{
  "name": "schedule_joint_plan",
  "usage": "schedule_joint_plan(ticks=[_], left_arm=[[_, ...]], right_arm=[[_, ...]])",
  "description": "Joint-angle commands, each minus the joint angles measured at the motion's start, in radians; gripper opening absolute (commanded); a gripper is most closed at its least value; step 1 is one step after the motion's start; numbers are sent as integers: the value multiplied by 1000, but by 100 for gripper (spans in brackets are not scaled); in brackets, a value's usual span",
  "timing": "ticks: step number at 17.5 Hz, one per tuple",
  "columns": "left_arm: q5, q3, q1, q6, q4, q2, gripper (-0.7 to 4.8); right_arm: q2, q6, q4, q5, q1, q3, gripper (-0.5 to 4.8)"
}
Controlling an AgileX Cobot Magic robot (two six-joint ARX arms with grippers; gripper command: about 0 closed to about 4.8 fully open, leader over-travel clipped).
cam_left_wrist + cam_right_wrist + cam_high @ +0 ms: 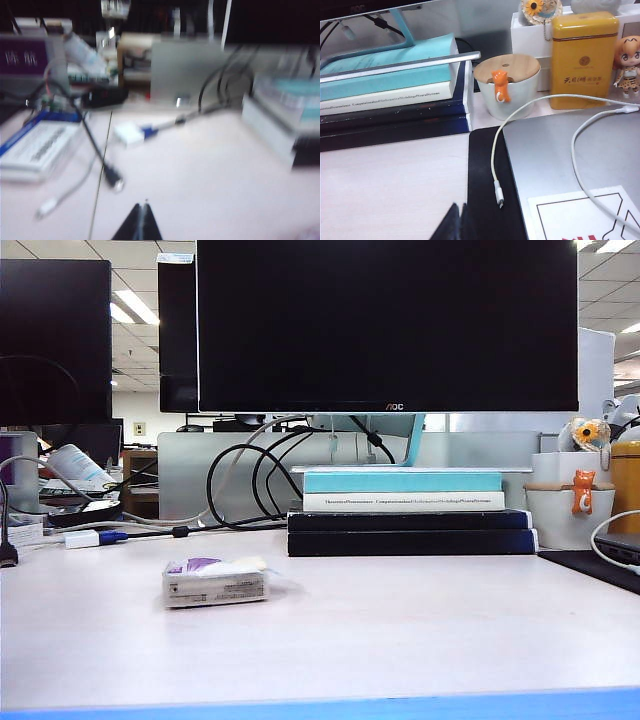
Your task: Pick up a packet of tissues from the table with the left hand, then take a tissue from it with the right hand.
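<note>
So right at my end, both sets of fingers are pinched fully together and holding nothing: my left gripper (142,220) is held level well above bare tabletop (400,630), and my right gripper (457,222) sits over the near edge of a black mat (487,180) on the right side. Neither arm shows in the exterior view, only in the wrist ones. The tabletop is a pale pinkish-white with a blue front edge (320,705), pretty uncluttered up front. The packet of tissues (215,582) lies flat on it, left of centre, purple patch on top, printed text on its side, and a bit of cream-white tissue (245,565) showing at the top. It's well apart from both my grippers. On the mat there's a silver laptop (570,150) with a white charging cable (495,165) draped over it. Further back, a stack of books (410,515), dark ones below and a teal one on top, sits under a big AOC monitor (385,325) with black cables (250,480) looping behind. Right of that, a white mug (507,92) with a wooden lid and a little orange cat, then a yellow tin (582,60). Over on the left, a white adapter (130,132) and a blue-edged box (40,145), blurry. Beyond it all, office ceiling lights (135,305).
</note>
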Motion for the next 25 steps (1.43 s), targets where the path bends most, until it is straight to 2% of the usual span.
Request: schedule_joint_plan(ticks=[1, 5, 7, 8, 9, 10, 12, 15, 16, 18, 20, 21, 24, 25], left_arm=[[47, 45, -1, -38, 38, 4, -5], [194, 72, -1, -40, 99, 73, -5], [275, 188, -1, -47, 113, 209, -5], [315, 295, -1, -12, 111, 318, -5], [396, 397, -1, 116, 95, 455, -4], [529, 452, -1, 239, 92, 555, 0], [639, 481, -1, 364, 101, 661, 38], [699, 487, 0, 428, 107, 845, 130], [741, 497, 0, 454, 113, 936, 130], [765, 511, 0, 466, 109, 997, 130], [818, 542, 2, 515, 105, 1063, 137], [830, 552, 2, 535, 106, 1079, 159], [837, 568, 5, 649, 104, 1147, 192], [874, 568, 9, 689, 101, 1184, 194]], right_arm=[[5, 37, -75, 72, 0, 111, -6], [96, 60, -34, 71, 0, 188, -6], [247, 81, 32, 8, 1, 249, -6], [340, 80, 45, -47, 0, 293, -6], [427, 77, 72, -110, 0, 332, -6], [486, 65, 85, -181, 0, 365, -6], [536, 8, 81, -278, 0, 401, -6], [600, -32, 17, -394, -1, 461, -6], [631, -53, 4, -451, -1, 485, -6], [658, -88, -16, -496, -1, 502, -6], [706, -86, -39, -497, -1, 516, -6], [722, -86, -39, -502, -1, 516, -6], [783, -82, -41, -554, 0, 516, -6], [798, -83, -47, -568, 0, 516, -6]])
